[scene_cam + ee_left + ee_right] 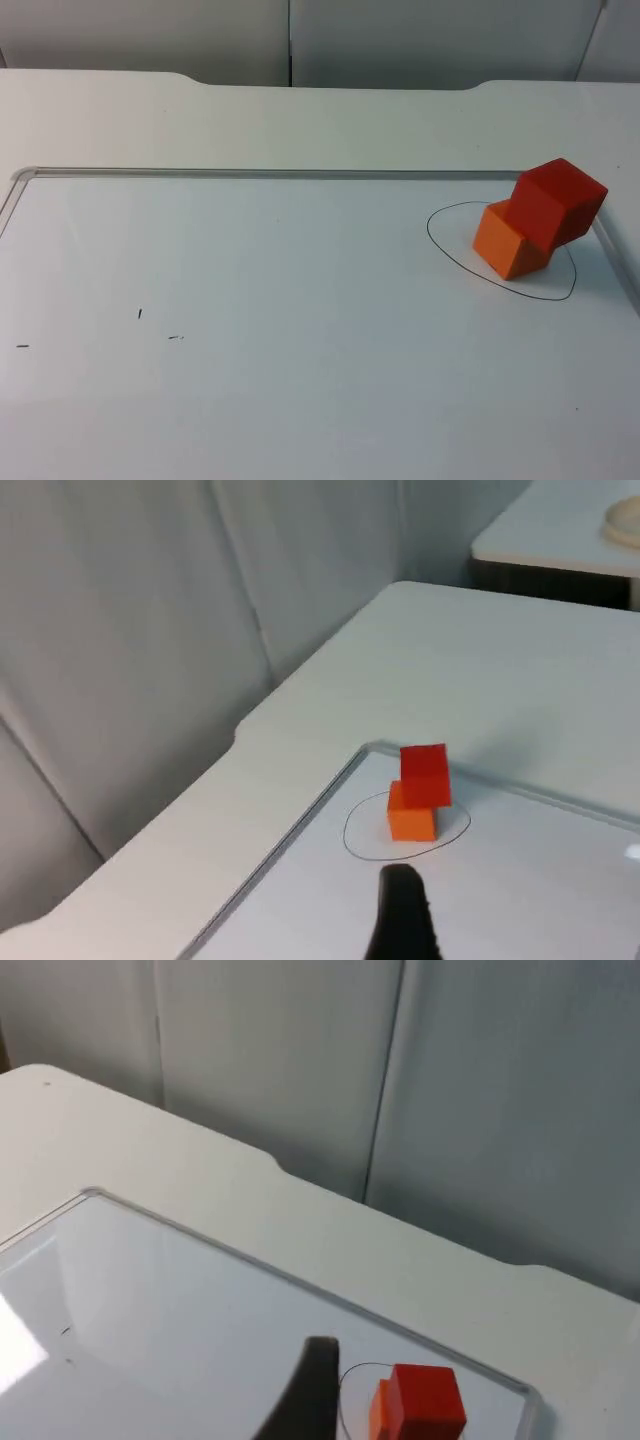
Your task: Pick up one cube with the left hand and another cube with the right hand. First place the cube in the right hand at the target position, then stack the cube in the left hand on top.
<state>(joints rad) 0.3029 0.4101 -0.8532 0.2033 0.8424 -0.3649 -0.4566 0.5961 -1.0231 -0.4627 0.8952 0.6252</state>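
From the top view, a plain orange cube (508, 243) sits on the white table top (300, 100) inside a thin, hand-drawn black oval outline (448, 255). A darker red cube (558, 200) rests on top of it, shifted toward the grey partition wall (300, 40) and tilted, so the stack is crooked. Both stand near a corner of a clear, flat sheet with a raised rim (280, 173) that covers the table. A few small black marks (139, 313) lie on the sheet, well apart from the cubes.

In the left wrist view, a black fingertip (402, 920) of the left gripper stands clear of the stack, with the orange cube (411, 815) and red cube (425, 773) ahead of it, apart from it, within the oval outline (360, 845).

In the right wrist view, a black fingertip (305, 1395) of the right gripper stands just beside the red cube (428, 1400), not touching it; the orange cube (379, 1412) peeks out beneath.

Whether either pincer is spread or pressed together cannot be told.
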